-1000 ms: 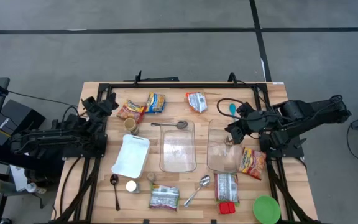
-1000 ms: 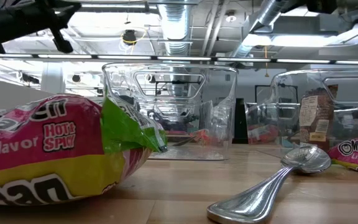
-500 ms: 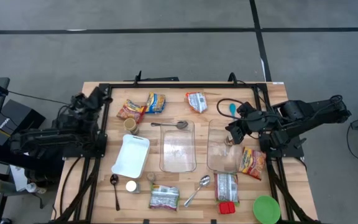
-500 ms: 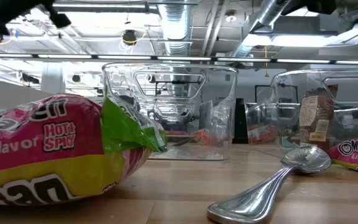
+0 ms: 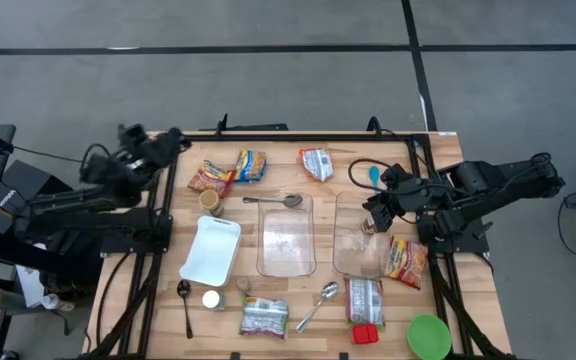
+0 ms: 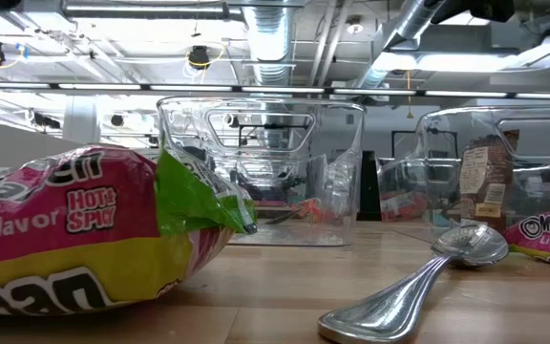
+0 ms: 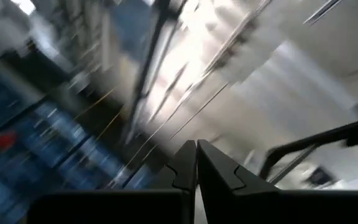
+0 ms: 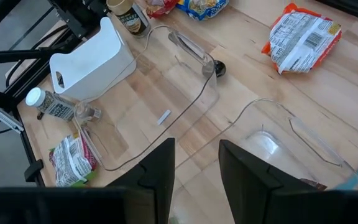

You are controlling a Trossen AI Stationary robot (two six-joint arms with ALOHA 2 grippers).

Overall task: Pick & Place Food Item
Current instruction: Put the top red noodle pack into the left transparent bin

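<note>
Several food packets lie on the wooden table: a red one (image 5: 211,177), a yellow-blue one (image 5: 251,165) and an orange-white one (image 5: 316,162) at the far side, and a red-yellow one (image 5: 406,260) at the right. Two clear containers (image 5: 288,236) (image 5: 360,240) stand mid-table. A brown packet (image 6: 485,177) shows inside the right container. My right gripper (image 5: 373,207) (image 8: 195,168) hovers open above that container, nothing between its fingers. My left gripper (image 5: 173,140) (image 7: 196,163) is shut and empty, raised and pointing upward over the table's far left corner.
A white tray (image 5: 211,250), a jar (image 5: 210,201) and a small bottle (image 5: 211,298) sit at the left. Two spoons (image 5: 280,201) (image 5: 318,305) (image 5: 185,305), two more packets (image 5: 265,317) (image 5: 365,298), a red block (image 5: 365,333) and a green bowl (image 5: 428,335) lie near the front.
My left arm has risen, and its shut gripper has tipped upward and swung toward the table's far edge, leaving the low view. My right arm has kept still. Nothing on the table has moved.
</note>
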